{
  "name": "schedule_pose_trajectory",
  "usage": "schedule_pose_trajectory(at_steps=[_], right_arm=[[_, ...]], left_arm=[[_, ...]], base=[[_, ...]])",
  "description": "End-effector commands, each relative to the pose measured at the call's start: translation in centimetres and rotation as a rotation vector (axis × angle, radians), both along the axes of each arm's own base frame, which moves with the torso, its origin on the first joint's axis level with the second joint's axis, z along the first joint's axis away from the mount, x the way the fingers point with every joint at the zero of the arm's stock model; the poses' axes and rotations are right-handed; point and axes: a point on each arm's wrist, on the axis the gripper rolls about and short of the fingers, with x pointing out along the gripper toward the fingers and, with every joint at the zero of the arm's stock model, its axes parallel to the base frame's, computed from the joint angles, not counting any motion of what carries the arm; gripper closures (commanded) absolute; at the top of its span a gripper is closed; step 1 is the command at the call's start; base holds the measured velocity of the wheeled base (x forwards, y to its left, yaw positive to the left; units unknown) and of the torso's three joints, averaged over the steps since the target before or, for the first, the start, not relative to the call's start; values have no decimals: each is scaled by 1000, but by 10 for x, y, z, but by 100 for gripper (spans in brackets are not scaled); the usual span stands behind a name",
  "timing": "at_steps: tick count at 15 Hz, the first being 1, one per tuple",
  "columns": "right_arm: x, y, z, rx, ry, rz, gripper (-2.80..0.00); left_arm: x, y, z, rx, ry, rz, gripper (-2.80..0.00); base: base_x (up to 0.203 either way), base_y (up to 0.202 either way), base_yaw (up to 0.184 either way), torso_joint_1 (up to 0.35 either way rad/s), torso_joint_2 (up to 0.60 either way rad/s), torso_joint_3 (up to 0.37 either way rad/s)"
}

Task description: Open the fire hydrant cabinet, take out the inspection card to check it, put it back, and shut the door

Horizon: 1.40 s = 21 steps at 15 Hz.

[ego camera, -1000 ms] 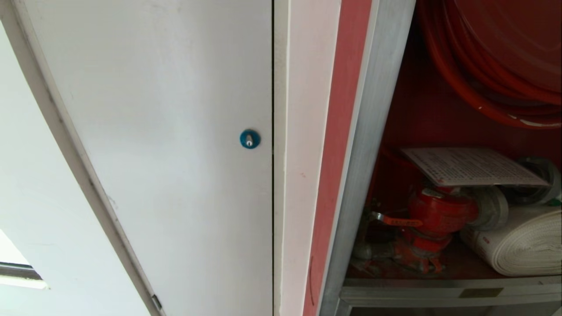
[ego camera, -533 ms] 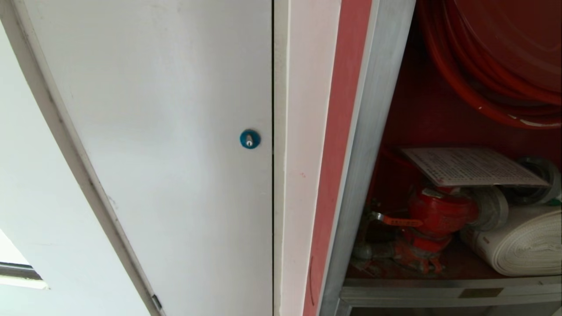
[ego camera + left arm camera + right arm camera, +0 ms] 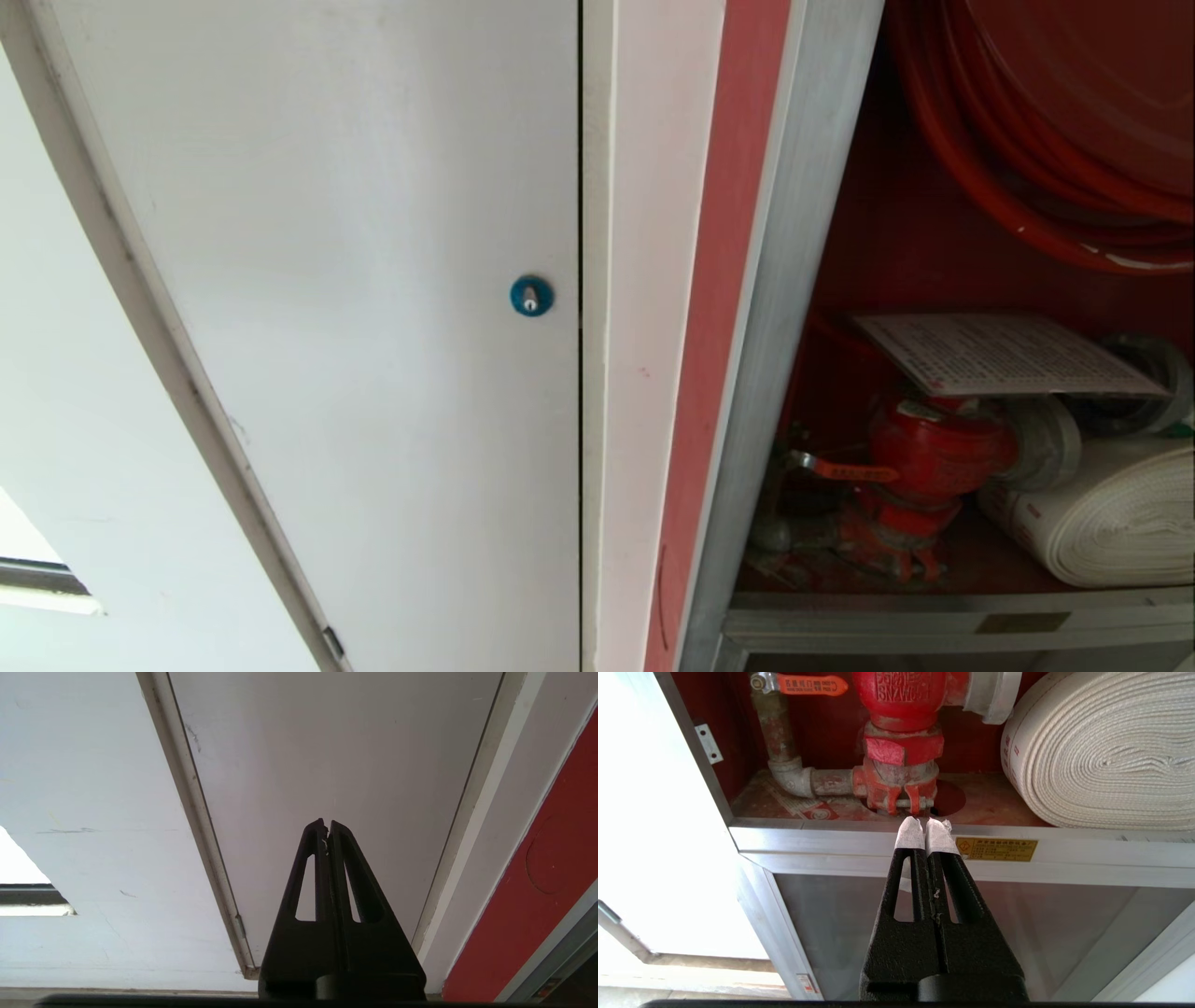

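The fire hydrant cabinet point(image 3: 794, 280) stands open at the right of the head view, silver-framed and red inside. The inspection card point(image 3: 999, 355) lies flat on top of the red valve point(image 3: 934, 457), beside the white rolled hose point(image 3: 1111, 523) and below the red hose reel point(image 3: 1074, 112). The white door is at the left. My right gripper point(image 3: 923, 826) is shut and empty, its white-taped tips in front of the cabinet's lower sill point(image 3: 831, 840), below the valve point(image 3: 901, 700). My left gripper point(image 3: 325, 826) is shut, facing the plain white panel.
A white panel door point(image 3: 373, 373) with a blue round lock point(image 3: 531, 296) fills the left of the head view. Under the sill with its yellow label point(image 3: 997, 849) sits a grey framed panel point(image 3: 1017, 933). The hose roll point(image 3: 1101, 751) fills the cabinet's right side.
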Motion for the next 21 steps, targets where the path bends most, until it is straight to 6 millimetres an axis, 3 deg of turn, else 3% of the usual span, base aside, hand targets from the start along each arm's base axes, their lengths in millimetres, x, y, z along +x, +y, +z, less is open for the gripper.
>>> schedule_pose_trajectory(at_steps=[1, 3, 7, 15, 21], right_arm=[[-2, 0, 5, 19, -2, 3, 0], [-5, 0, 22, 84, 14, 5, 0], [-4, 0, 35, 81, 23, 17, 0], [5, 1, 67, -183, 44, 79, 0], [28, 2, 101, -353, 106, 112, 0]], left_arm=[[1, 0, -3, 0, 12, 0, 0], [1, 0, -3, 0, 12, 0, 0], [1, 0, -3, 0, 12, 0, 0], [1, 0, -3, 0, 12, 0, 0], [1, 0, -3, 0, 12, 0, 0]], base=[[0, 0, 0, 0, 0, 0], [0, 0, 0, 0, 0, 0], [0, 0, 0, 0, 0, 0], [0, 0, 0, 0, 0, 0], [0, 0, 0, 0, 0, 0]])
